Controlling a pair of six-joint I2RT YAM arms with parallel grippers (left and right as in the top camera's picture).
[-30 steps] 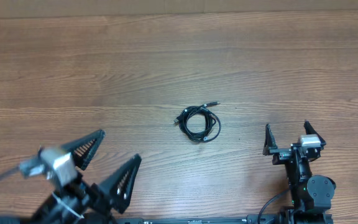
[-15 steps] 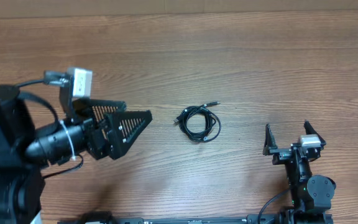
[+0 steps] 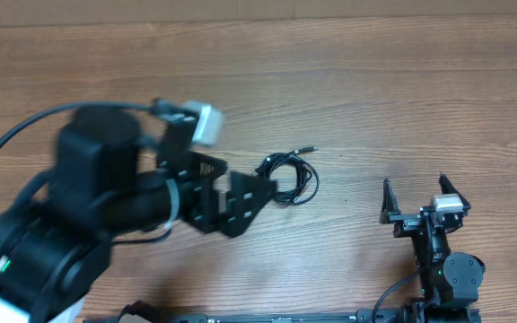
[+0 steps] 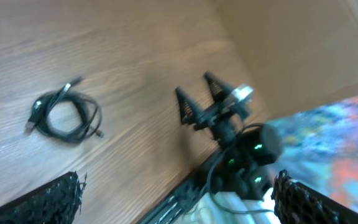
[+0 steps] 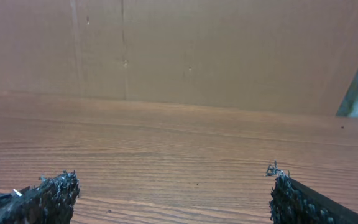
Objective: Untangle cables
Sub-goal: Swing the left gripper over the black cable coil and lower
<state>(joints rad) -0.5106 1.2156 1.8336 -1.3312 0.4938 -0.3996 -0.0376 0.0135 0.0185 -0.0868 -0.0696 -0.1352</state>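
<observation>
The cables (image 3: 287,162) lie as one small coiled black bundle with a silvery plug end near the middle of the wooden table (image 3: 375,81). My left gripper (image 3: 249,178) is open and blurred, its fingertips just left of the coil and covering the coil's left edge from above. In the left wrist view the cables (image 4: 55,98) lie flat at the upper left, ahead of the open left gripper (image 4: 178,186), with nothing between its fingers. My right gripper (image 3: 416,193) stands open to the right of the coil, well apart from it. In its own view the right gripper (image 5: 171,180) holds nothing.
A brown cardboard wall (image 5: 166,50) closes the far side of the table. The right arm's base (image 3: 447,274) and a black rail (image 3: 276,318) sit at the front edge. The left arm's bulky body (image 3: 79,224) covers the front left of the table.
The left arm has swung up from the front left and then right, bringing its open fingers to the coil's left side. The cables and the right arm have not moved.
</observation>
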